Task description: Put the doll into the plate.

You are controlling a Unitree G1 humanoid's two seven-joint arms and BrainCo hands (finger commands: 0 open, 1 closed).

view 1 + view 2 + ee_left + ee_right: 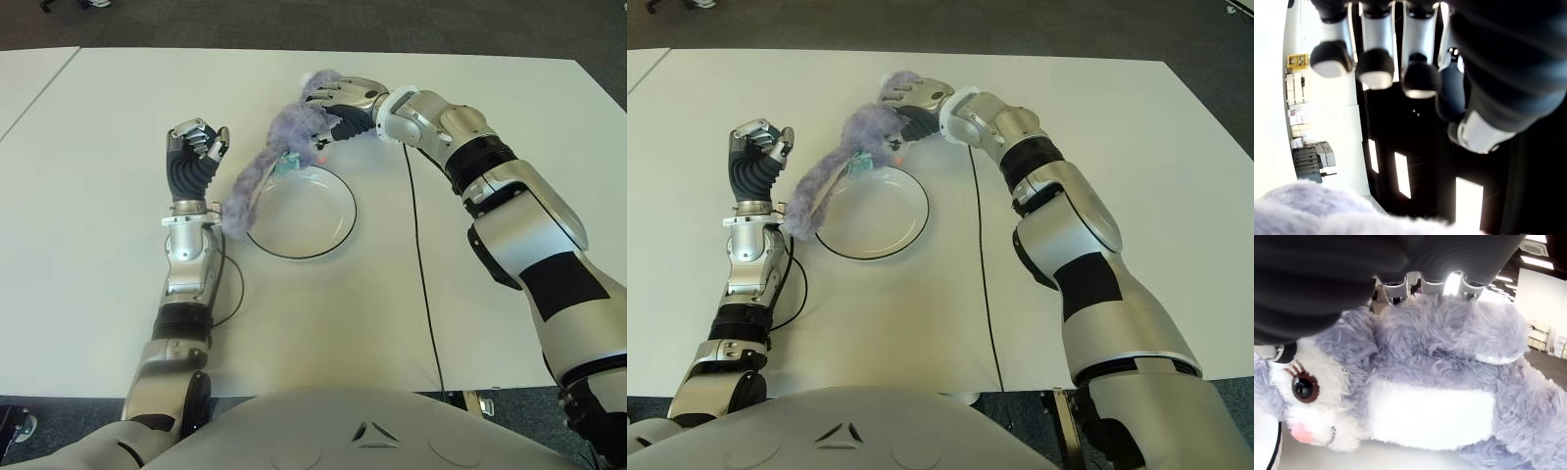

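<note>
Doll [294,132] lies soft and light by my right hand [341,103] — fingers still open at its body, ears drooping beside the plate [338,230]; left hand [196,147] curled, empty.

From my remote station, I see a fluffy grey-lilac plush doll [279,147] with a glossy bead eye, a smooth, glossy white plate [328,220] with a dark rim, a matt white tabletop [490,323], and shiny silver-and-black casings on both hands' fingers [1374,58].
</note>
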